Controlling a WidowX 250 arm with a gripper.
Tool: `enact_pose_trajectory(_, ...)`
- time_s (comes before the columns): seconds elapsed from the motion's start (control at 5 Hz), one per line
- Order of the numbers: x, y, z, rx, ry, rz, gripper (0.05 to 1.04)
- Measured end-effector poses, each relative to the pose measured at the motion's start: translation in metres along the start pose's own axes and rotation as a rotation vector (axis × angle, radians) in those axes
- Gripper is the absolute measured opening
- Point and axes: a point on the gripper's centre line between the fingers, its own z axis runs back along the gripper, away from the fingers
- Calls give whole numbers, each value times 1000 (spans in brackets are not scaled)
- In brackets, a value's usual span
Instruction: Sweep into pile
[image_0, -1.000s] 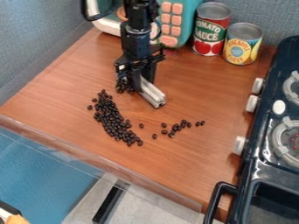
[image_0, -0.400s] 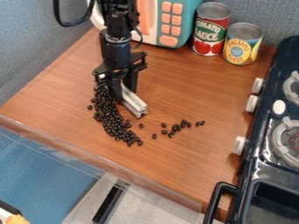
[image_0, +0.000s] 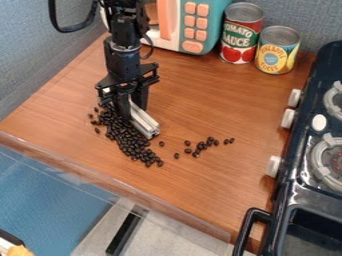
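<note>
Across the brown counter (image_0: 214, 110), dark beans (image_0: 127, 138) are lying in a long heap and a thinner scatter, while beside the heap I'm pinching a pale bar (image_0: 144, 123) between my gripper (image_0: 133, 111)'s fingers, two cans (image_0: 242, 35) standing behind.

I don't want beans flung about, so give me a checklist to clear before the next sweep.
- Gripper holding the metal bar: ok.
- Bar beside the main heap of beans: ok.
- All beans in one pile: not ok, a loose trail lies to the right in view.
- Cans clear of the beans: ok.
- Bar pressed flat on the counter: cannot tell.
</note>
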Motion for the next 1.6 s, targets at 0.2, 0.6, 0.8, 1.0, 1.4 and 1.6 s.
enact_pose_trajectory(0.2, -6, -3, 2, -12, 32, -7, 368)
enact_pose_trajectory(0.6, -35, -42, 37, -135, 46, -80, 368)
enact_pose_trajectory(0.8, -45, -59, 48, -154, 5, -123, 413)
enact_pose_trajectory(1.0, -46, -67, 30, -95, -64, -129, 717)
enact_pose_trajectory(1.4, -42, -69, 19, -50, -115, -146, 1011)
enact_pose_trajectory(1.6, -48, -64, 28, -45, -88, -169, 1004)
